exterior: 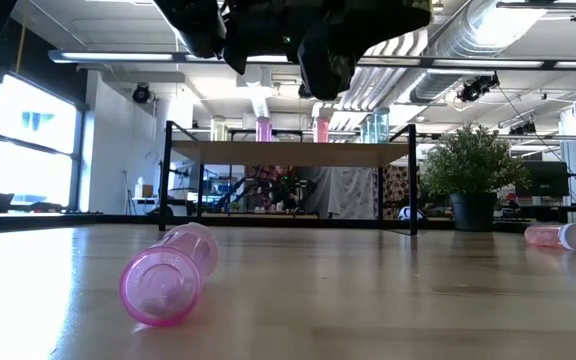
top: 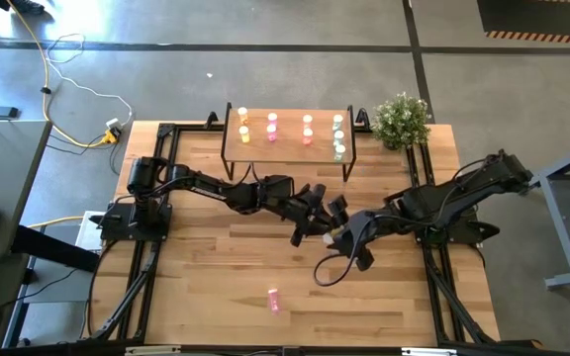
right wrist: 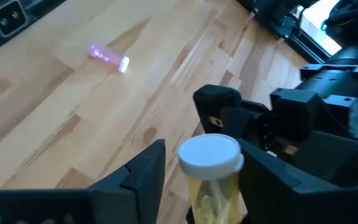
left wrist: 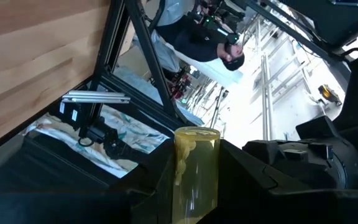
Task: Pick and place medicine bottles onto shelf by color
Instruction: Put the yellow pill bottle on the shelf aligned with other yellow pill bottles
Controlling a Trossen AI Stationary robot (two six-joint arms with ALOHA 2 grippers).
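1. As the two arms meet over the middle of the table [top: 216, 297], a yellow bottle [left wrist: 196, 174] passes between them; the left gripper [top: 315, 220] is pinching its body, the white cap [right wrist: 210, 154] pointing away from the right arm.
2. The right gripper [right wrist: 201, 168] brackets the base end, its fingers [right wrist: 145, 168] spread just wider than the bottle — whether they touch it cannot be told.
3. The bottle looks like a light, rigid plastic cylinder with loose pills inside; its smooth, round wall could roll or slip in a slack pinch, so a hold across the body just below the cap seems safest.
4. On the shelf [top: 287, 146] at the table's far edge, bottles already stand in colour columns — yellow, pink, red-orange, pale green.
5. A pink bottle [top: 274, 300] lies on its side near the front edge, well apart from both arms; another pink bottle [exterior: 558, 236] lies further back, seen in the low view.
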